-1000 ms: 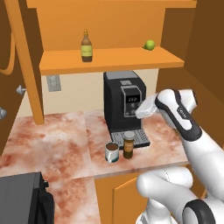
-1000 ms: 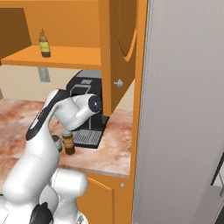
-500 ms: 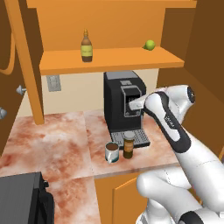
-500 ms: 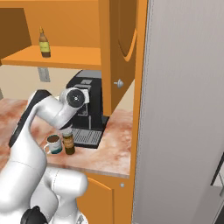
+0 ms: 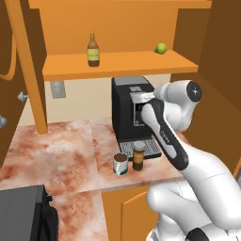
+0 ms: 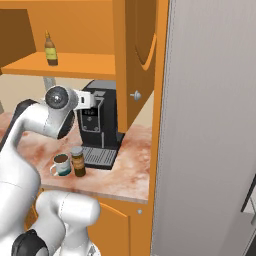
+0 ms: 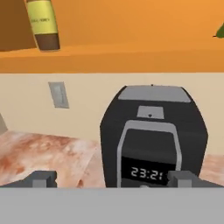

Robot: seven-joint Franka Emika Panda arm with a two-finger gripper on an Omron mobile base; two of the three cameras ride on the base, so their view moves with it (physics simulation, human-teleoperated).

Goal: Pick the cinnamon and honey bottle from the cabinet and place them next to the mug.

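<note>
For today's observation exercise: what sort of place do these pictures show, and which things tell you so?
A rendered kitchen, most likely: a black coffee machine stands on a marbled counter with a mug before it, under an orange wall cabinet holding a honey bottle.

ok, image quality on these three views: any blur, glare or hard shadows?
Left base view: flat, even rendered light, honey bottle sharp. Right base view: soft shade under the cabinet shelf, no glare. Hand view: soft and pixelated, coffee machine clock digits legible but fuzzy.

Flanking base views; close hand view
</note>
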